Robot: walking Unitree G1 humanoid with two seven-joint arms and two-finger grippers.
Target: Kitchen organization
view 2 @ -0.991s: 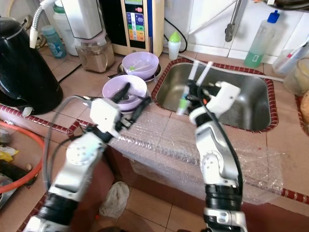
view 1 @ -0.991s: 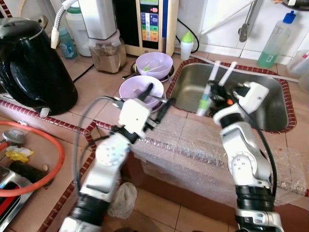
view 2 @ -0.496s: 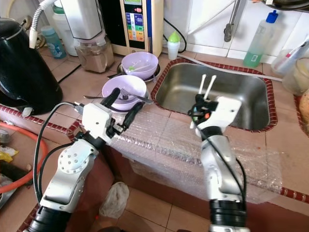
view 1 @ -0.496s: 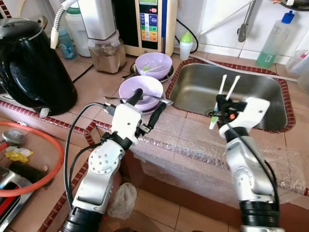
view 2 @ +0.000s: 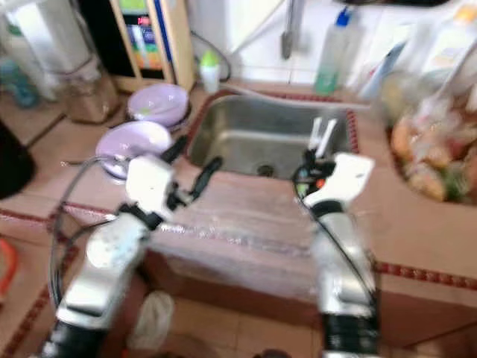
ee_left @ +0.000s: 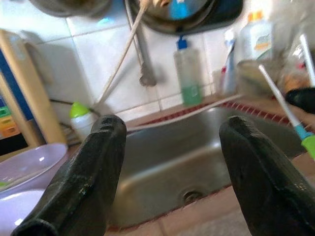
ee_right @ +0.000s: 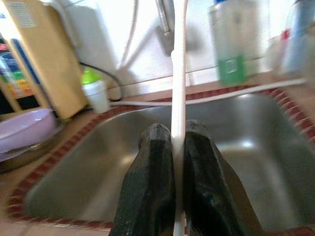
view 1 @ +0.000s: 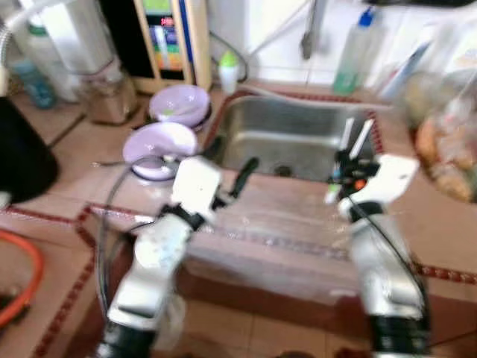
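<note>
Camera panned right; right tool (view 2: 309, 170) still clamps chopsticks (view 2: 322, 137).

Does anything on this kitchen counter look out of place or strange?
Yes. A sheet of bubble wrap covers the counter edge in front of the sink and hangs over it, odd for a worktop. The right hand is shut on white chopsticks above the sink. Nothing looks spilled or broken, though the head views are blurred.

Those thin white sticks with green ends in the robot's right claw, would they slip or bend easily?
Probably light and fairly stiff: the thin white sticks stand straight above the right gripper. Their smooth, narrow shafts might pivot or slide, since the black fingers pinch them at one short stretch.
</note>
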